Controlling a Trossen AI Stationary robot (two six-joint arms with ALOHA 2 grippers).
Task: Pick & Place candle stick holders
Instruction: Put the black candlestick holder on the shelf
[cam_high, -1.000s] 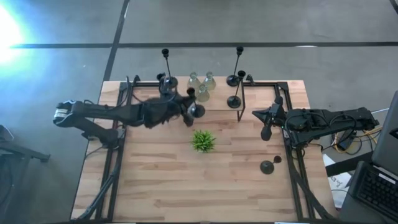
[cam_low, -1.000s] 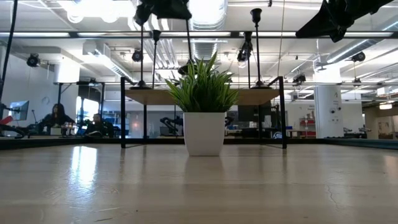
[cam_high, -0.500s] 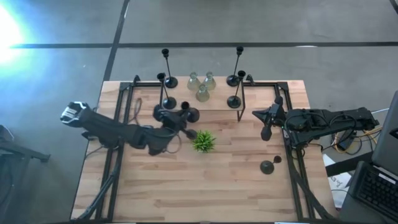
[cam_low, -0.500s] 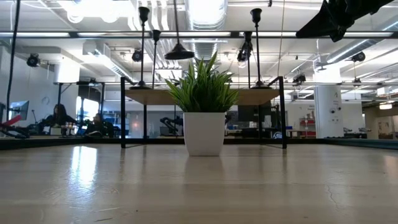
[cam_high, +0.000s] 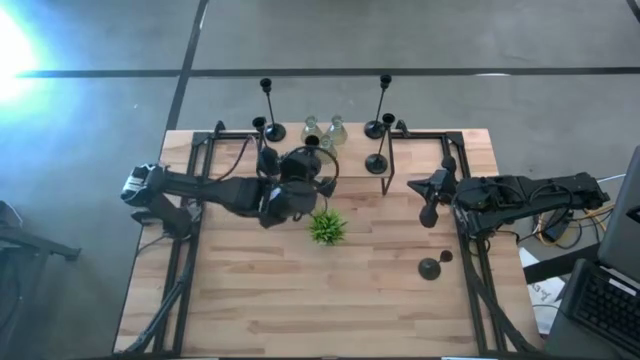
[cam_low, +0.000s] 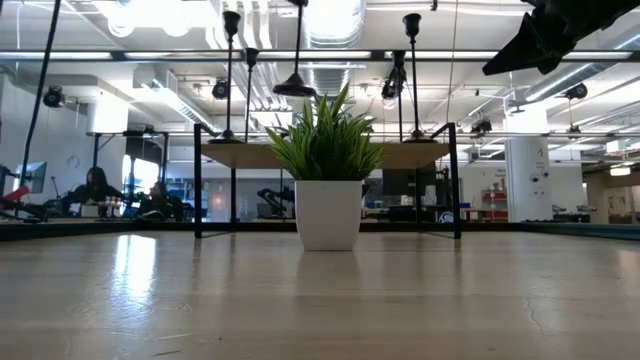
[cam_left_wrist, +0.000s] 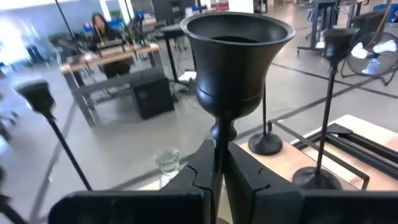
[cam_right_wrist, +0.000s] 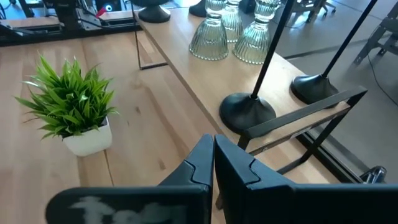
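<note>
The left gripper (cam_left_wrist: 216, 177) clenches the thin stem of a black holder (cam_left_wrist: 235, 59), carrying it in the air above the table (cam_high: 300, 300), just behind the plant (cam_high: 326, 227). The right gripper (cam_right_wrist: 212, 165) waits clenched and empty at the table's right edge.

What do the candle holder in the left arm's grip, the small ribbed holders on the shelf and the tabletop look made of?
Held candle holder: probably metal, matte black, with a thin rigid stem and soft sheen.
Ribbed holders: clear glass, see-through with bright glints.
Tabletop: light wood, plank seams and grain visible.
</note>
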